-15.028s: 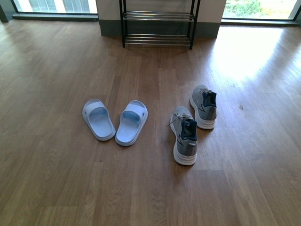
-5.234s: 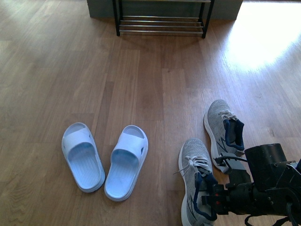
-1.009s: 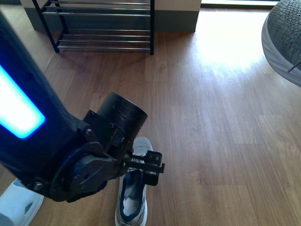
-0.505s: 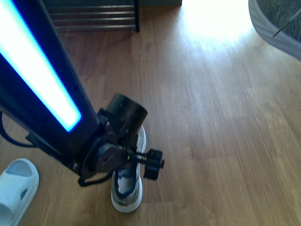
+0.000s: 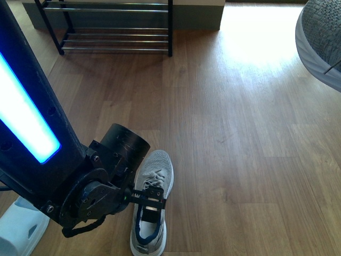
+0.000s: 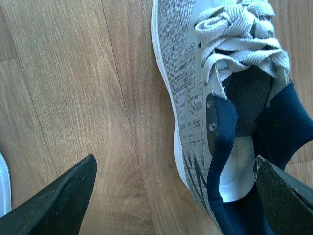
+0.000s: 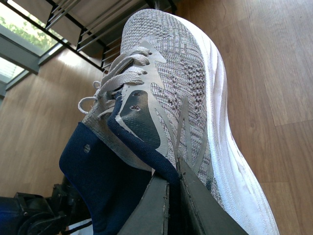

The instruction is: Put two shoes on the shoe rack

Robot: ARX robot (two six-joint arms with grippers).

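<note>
nearest, the left gripper (image 6: 174, 161) hangs spread wide over the heel end of one grey sneaker (image 5: 158, 170) lying on the wood floor (image 5: 240, 160), gripping nothing (a pale blue slide (image 5: 21, 234) peeks in beside that arm). the right gripper (image 7: 172, 171) is clamped on the collar of the second sneaker (image 7: 186, 88), held aloft. farthest back stands the shoe rack (image 5: 117, 37).

The shoe rack (image 5: 114, 26) had black side frames and chrome bars. Well in front of it, one grey sneaker (image 5: 152, 208) sat upright on its white sole, toe towards the rack, navy lining showing. The other sneaker (image 7: 181, 98) hung in the air, off to the rack's right. A pale blue sandal (image 5: 21, 234) lay farthest from the rack, towards its left.
</note>
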